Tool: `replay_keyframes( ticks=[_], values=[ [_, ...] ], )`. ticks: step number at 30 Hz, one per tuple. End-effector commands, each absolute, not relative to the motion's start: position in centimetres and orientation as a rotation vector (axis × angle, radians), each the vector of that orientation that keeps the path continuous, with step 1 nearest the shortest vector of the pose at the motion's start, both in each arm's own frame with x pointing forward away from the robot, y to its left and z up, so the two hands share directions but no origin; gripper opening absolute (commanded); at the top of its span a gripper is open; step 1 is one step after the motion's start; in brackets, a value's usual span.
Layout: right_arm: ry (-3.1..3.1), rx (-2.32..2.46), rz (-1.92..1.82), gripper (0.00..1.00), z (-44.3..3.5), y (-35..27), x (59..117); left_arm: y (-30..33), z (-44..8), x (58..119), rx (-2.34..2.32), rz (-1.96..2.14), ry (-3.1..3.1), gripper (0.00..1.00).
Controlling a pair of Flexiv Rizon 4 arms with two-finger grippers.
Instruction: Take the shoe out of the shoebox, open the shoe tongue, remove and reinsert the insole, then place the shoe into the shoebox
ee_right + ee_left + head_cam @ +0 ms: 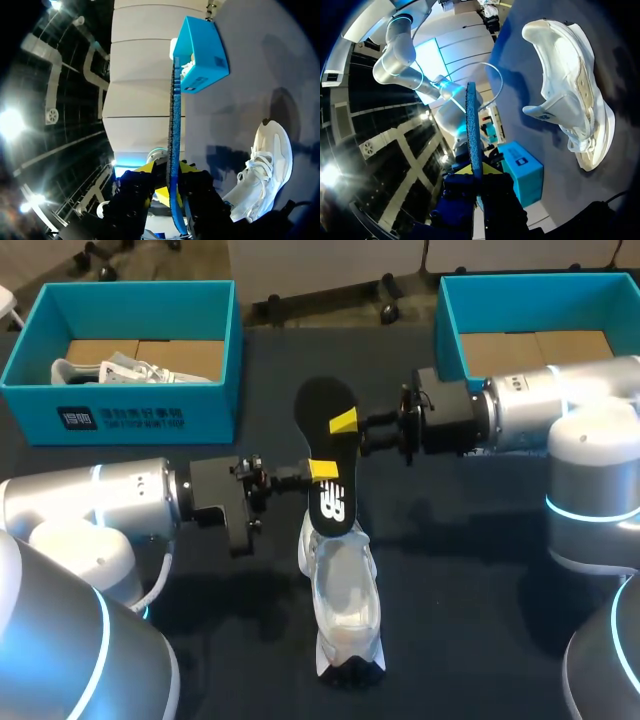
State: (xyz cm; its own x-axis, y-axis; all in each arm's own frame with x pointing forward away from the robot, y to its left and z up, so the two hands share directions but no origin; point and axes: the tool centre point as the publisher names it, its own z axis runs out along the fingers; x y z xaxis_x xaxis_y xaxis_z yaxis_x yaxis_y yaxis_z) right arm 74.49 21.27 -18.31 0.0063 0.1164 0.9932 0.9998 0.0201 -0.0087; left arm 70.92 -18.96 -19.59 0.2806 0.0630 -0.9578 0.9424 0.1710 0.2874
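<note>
- Fingers of the left gripper [322, 470] are clamped on the narrower, logo end of the black insole [326, 430], one yellow tip on each face; the left wrist view shows the insole edge-on between them
- Fingers of the right gripper [343, 422] pinch the same insole near its middle, coming in from the opposite side
- The dark table [480, 570] carries the boxes and the shoe
- The left shoebox [130, 405], teal, stands at the table's far left with a second white shoe [100, 370] inside
- The right shoebox [450, 330], also teal, stands at the far right, its cardboard floor showing
- The white shoe [345, 600] lies on the table between the arms, outside both boxes
- The insole is held off the table above the shoe, logo face upward
</note>
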Motion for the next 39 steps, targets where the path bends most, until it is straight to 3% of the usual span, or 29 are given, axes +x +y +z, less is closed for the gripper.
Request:
replay_keyframes(
  ticks=[1, 15, 16, 19, 30, 31, 32, 39],
  values=[
    [-1.296, -1.284, -1.135, 0.23, -18.4, 21.5, 74.5, -19.1, -19.7, 70.8, 1.220, -0.844, 1.100, 0.00],
    [-1.273, -1.285, -1.133, 0.20, -18.6, 21.4, 74.6, -19.0, -19.8, 70.9, 1.213, -0.848, 1.108, 0.00],
    [-1.271, -1.285, -1.132, 0.18, -18.7, 21.4, 74.6, -19.0, -19.8, 70.9, 1.213, -0.848, 1.108, 0.00],
    [-1.266, -1.286, -1.131, 0.00, -18.7, 21.4, 74.7, -19.0, -19.8, 70.9, 1.213, -0.848, 1.108, 0.00],
    [-1.243, -1.277, -1.139, 0.00, -18.9, 21.2, 74.7, -19.0, -19.8, 70.9, 1.213, -0.848, 1.108, 0.00],
    [-1.243, -1.276, -1.139, 0.00, -18.9, 21.2, 74.6, -19.0, -19.8, 70.9, 1.213, -0.848, 1.108, 0.31],
    [-1.243, -1.274, -1.139, 0.00, -18.8, 21.2, 74.6, -19.0, -19.8, 70.9, 1.213, -0.851, 1.108, 1.00],
    [-1.241, -1.272, -1.135, 0.00, -19.1, 20.5, 74.3, -15.8, -18.5, 70.3, 1.203, -0.869, 1.174, 1.00]
  ],
)
